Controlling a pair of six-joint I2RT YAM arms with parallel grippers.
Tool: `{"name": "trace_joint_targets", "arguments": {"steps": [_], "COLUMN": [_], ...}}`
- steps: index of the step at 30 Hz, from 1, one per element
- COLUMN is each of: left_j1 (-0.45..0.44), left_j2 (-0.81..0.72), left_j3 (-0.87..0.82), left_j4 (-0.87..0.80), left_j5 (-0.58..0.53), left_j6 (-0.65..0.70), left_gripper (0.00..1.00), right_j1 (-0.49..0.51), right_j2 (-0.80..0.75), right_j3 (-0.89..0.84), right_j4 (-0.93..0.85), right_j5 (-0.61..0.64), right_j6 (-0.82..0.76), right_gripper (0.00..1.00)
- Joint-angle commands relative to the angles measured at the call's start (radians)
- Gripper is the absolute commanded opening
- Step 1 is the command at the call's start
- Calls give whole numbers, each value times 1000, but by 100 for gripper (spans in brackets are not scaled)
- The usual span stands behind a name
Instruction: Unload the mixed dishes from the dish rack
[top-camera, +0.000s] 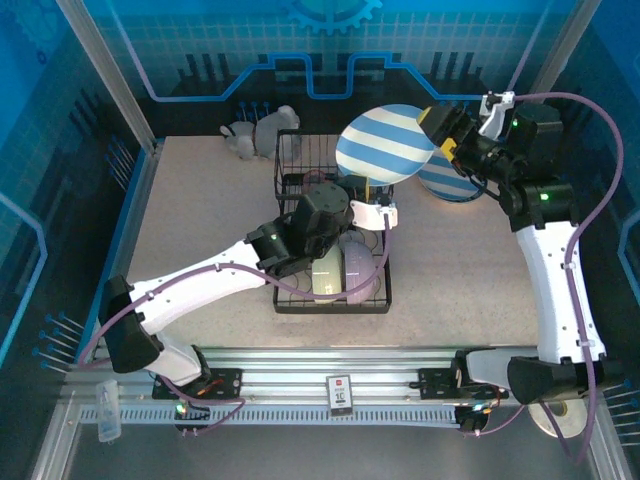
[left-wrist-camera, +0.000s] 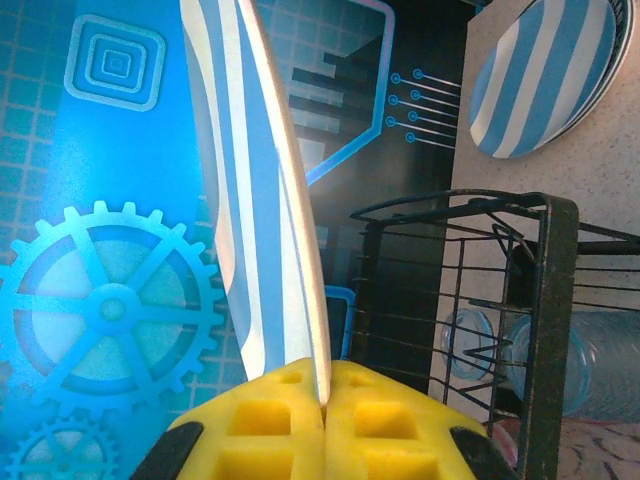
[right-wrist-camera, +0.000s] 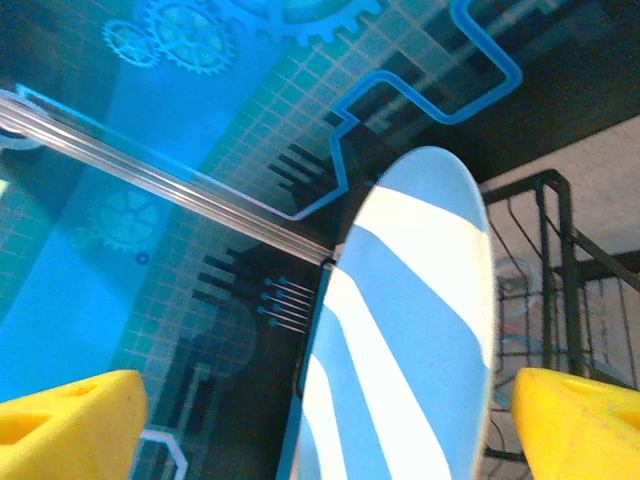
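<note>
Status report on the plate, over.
Left pincer shut on round blue-and-white striped plate, above black wire rack. Right pincer open beside plate's edge. Nothing blocking.

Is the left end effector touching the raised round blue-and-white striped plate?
Touching. In the left wrist view the left end effector pinches the rim of the round blue-and-white striped plate between its yellow pads, no gap.

The dish rack (top-camera: 288, 165) sits mid-counter (top-camera: 200, 200). Two bowls (top-camera: 325, 275) lie side by side in its 6 o'clock end. A plate (top-camera: 385, 140) rides above its 12 o'clock end, pinched by its lower rim in my left jaws. Other plates (top-camera: 447, 185) lie on the counter at the rack's 2 o'clock, and a figurine (top-camera: 262, 130) stands at its 11 o'clock.
</note>
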Motion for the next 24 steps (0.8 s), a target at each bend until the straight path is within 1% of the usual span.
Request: {"name": "trace_joint_targets", "arguments": {"steps": [1, 7, 24], "left_j1": [-5, -5, 4], "left_j2": [-3, 4, -2], "left_j3": [2, -7, -19], "left_j4": [112, 131, 135], "left_j5": [-40, -37, -35], "left_j6": [53, 65, 55], "left_gripper": [0, 0, 0], "right_j1": [19, 32, 53], "right_j2": [16, 40, 74], "right_j3": [39, 52, 52], "right_j4": [-77, -83, -51], "right_j5": [17, 14, 6], "right_j6": [-31, -26, -3], "right_gripper": [92, 84, 47]}}
